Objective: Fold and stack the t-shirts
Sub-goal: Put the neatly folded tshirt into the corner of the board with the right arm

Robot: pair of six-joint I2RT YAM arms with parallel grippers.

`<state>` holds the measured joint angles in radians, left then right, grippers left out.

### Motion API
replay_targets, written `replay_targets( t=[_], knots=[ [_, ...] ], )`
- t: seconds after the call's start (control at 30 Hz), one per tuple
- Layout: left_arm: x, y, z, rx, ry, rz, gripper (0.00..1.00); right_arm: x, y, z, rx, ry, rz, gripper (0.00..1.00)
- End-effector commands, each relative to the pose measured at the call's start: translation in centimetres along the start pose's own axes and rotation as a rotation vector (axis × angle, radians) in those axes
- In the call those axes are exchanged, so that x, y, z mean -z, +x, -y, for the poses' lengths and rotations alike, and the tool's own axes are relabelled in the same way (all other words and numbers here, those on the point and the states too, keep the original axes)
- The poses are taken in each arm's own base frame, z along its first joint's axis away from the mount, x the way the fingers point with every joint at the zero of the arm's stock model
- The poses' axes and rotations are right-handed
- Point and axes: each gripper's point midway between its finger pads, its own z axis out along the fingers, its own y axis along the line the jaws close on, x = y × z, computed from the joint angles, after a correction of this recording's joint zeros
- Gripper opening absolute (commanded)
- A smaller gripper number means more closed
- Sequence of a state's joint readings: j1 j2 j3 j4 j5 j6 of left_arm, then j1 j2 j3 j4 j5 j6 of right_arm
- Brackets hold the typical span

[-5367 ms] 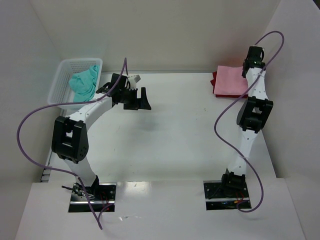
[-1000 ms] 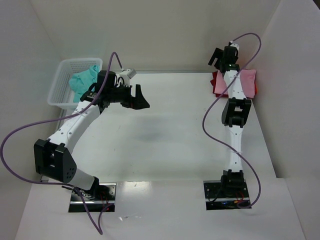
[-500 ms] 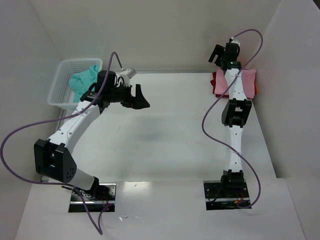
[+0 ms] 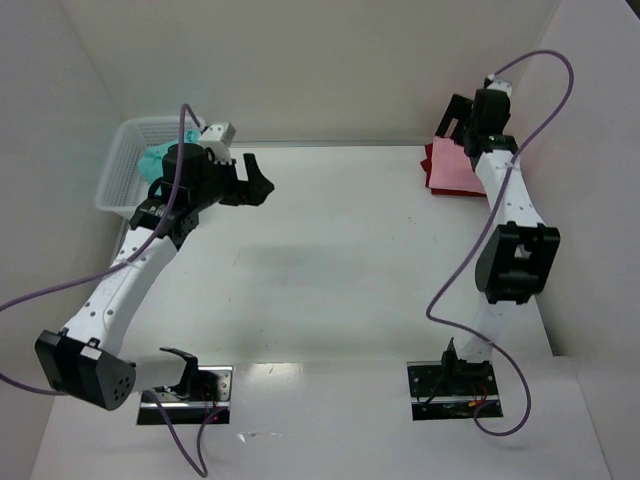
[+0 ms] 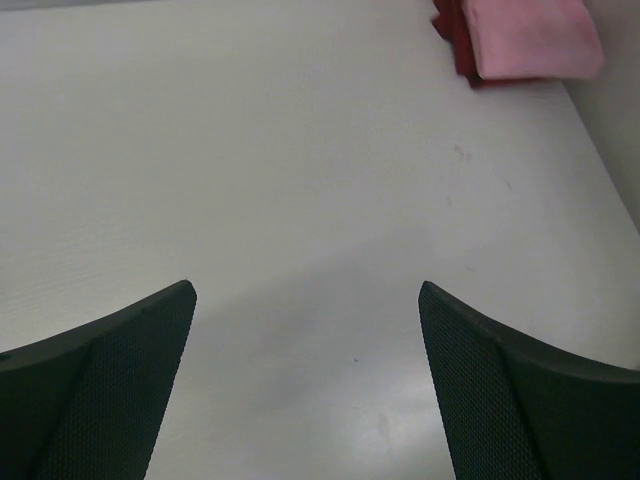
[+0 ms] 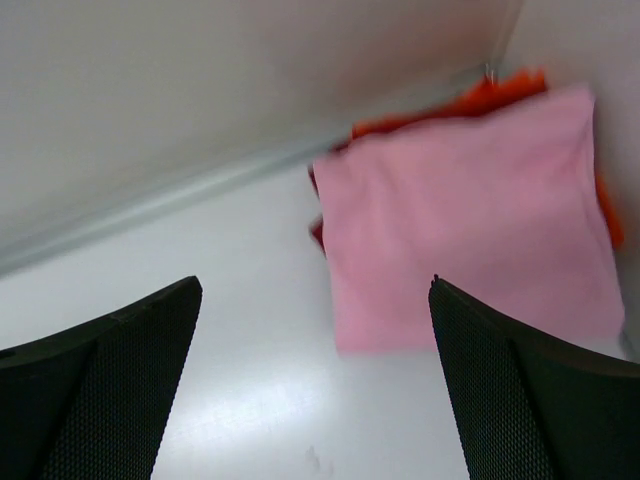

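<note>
Teal t-shirt [image 4: 150, 161] in basket [image 4: 112, 188] looks light, limp: pinch a raised fold; left end effector [image 5: 307, 296], right end effector [image 6: 315, 286] both spread, empty.

Matt soft-cloth pink t-shirt [image 6: 470, 210] and red t-shirt [image 6: 482, 97], smooth matt table [image 5: 300, 150], white plastic mesh basket [image 4: 115, 172]

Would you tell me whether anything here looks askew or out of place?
The teal t-shirt lies crumpled in the white basket, unfolded. In the stack, the red t-shirt pokes out unevenly beneath the pink t-shirt.
</note>
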<state>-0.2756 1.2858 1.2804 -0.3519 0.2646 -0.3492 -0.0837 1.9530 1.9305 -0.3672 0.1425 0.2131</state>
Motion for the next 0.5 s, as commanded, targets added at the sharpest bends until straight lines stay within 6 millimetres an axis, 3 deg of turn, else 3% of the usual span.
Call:
replay_targets(
  t=[0.0,0.03,0.07,0.17,0.23,0.27,0.33,0.37,0.4,0.47],
  knots=[
    [2.3,-3.6,-3.8,0.005,-0.249,0.184,1.0,4.6,2.0,-0.1,-0.03,-0.059,0.025,1.0],
    [2.9,-4.0,-4.1,-0.01,-0.277,0.202,1.0,8.1,-0.6,-0.7,-0.04,-0.109,0.109,1.0],
    [3.0,-3.9,-4.7,-0.007,-0.31,0.201,1.0,8.9,1.9,-0.1,-0.035,-0.106,0.064,1.0],
    [4.6,-5.2,-6.5,0.002,-0.429,0.252,1.0,13.3,2.5,0.2,-0.06,-0.137,0.073,1.0],
    [5.9,-5.8,-7.9,0.022,-0.513,0.26,1.0,15.5,2.9,-1.1,-0.08,-0.223,0.053,1.0],
    [6.2,-5.9,-8.5,0.027,-0.541,0.253,1.0,17.2,3.5,-2.4,-0.094,-0.282,0.047,1.0],
    [7.3,-6.2,-9.2,0.014,-0.609,0.235,1.0,18.8,4.7,-4.9,-0.107,-0.384,0.013,1.0],
    [8.3,-6.3,-10.2,0.03,-0.689,0.248,1.0,19.1,6.3,-6.0,-0.108,-0.432,-0.035,1.0],
    [8.9,-6.1,-11.1,0.038,-0.726,0.241,1.0,20.0,6.5,-7.2,-0.114,-0.497,-0.045,1.0],
    [9.4,-5.6,-11.3,0.049,-0.706,0.229,1.0,21.9,7.4,-9.1,-0.197,-0.619,-0.115,1.0]
  ],
)
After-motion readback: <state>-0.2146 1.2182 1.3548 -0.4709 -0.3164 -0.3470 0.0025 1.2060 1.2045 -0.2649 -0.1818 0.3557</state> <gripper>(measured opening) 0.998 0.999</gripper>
